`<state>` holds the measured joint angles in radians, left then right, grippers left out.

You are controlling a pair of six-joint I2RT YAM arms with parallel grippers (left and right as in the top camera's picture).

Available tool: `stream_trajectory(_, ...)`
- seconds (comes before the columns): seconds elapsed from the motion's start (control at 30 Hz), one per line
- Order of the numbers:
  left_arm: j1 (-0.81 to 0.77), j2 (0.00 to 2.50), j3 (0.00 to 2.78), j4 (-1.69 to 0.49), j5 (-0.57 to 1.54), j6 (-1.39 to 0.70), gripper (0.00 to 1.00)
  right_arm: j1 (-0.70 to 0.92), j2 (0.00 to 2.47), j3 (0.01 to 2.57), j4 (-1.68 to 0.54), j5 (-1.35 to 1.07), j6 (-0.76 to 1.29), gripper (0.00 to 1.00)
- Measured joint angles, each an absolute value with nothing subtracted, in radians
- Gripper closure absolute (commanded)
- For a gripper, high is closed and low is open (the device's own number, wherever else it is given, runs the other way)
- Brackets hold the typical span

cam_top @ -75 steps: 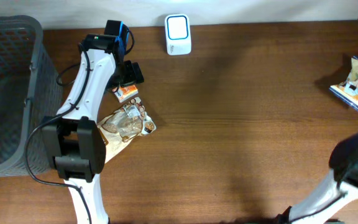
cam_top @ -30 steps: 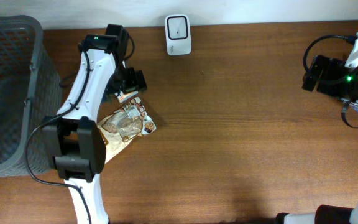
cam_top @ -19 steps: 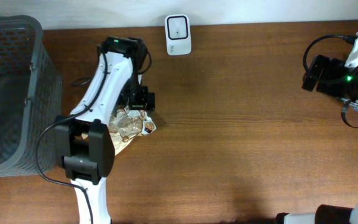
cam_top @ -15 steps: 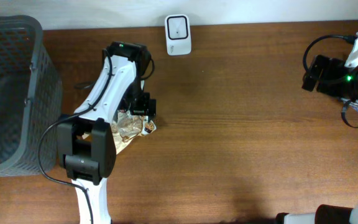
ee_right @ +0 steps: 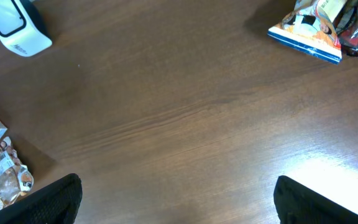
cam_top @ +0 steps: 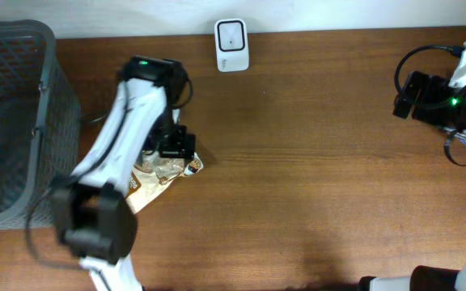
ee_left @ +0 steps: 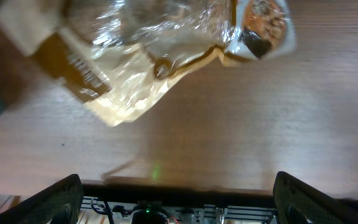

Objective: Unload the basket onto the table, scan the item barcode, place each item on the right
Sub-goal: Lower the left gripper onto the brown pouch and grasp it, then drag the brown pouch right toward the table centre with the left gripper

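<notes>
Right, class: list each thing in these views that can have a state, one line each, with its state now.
left gripper: open, empty, above the clear snack bag.
right gripper: open, empty, over bare table.
clear snack bag: lying flat, crumpled, not gripped.
scanner: standing at the table's far edge.
blue-and-orange pack: lying on the table, untouched.
basket: upright at the left.

White arm [cam_top: 124, 121], black joints [cam_top: 89, 230], cables [cam_top: 416, 55], green lights [cam_top: 142, 61]
</notes>
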<state>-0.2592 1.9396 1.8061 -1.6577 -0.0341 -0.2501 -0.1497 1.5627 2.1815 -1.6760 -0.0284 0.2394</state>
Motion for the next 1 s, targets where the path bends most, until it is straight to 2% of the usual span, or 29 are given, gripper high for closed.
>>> stream_trajectory(0.17, -0.202, 1.655, 1.645, -1.529, -0.035, -0.262, 0.01, -0.150, 1.563, 2.181, -1.676, -0.028, 0.239, 0.02)
stream_trajectory(0.23, -0.175, 1.573, 1.519, -1.390, -0.035, -0.269, 0.01, -0.149, 1.563, 2.181, -1.676, -0.028, 0.239, 0.02)
stream_trajectory(0.4, -0.137, 1.573, 1.269, -1.048, -0.039, -0.272, 0.01, -0.149, 1.563, 2.181, -1.676, -0.029, 0.239, 0.02)
stream_trajectory(0.53, -0.134, 1.613, 1.180, -0.875, -0.046, -0.228, 0.01, -0.149, 1.563, 2.181, -1.676, -0.028, 0.239, 0.02)
stream_trajectory(0.73, -0.134, 1.672, 1.168, -0.748, -0.062, -0.205, 0.01, -0.149, 1.563, 2.181, -1.676, -0.028, 0.239, 0.02)
stream_trajectory(1.0, -0.134, 1.802, 1.167, -0.759, -0.021, -0.201, 0.03, -0.149, 1.563, 2.181, -1.676, -0.028, 0.239, 0.01)
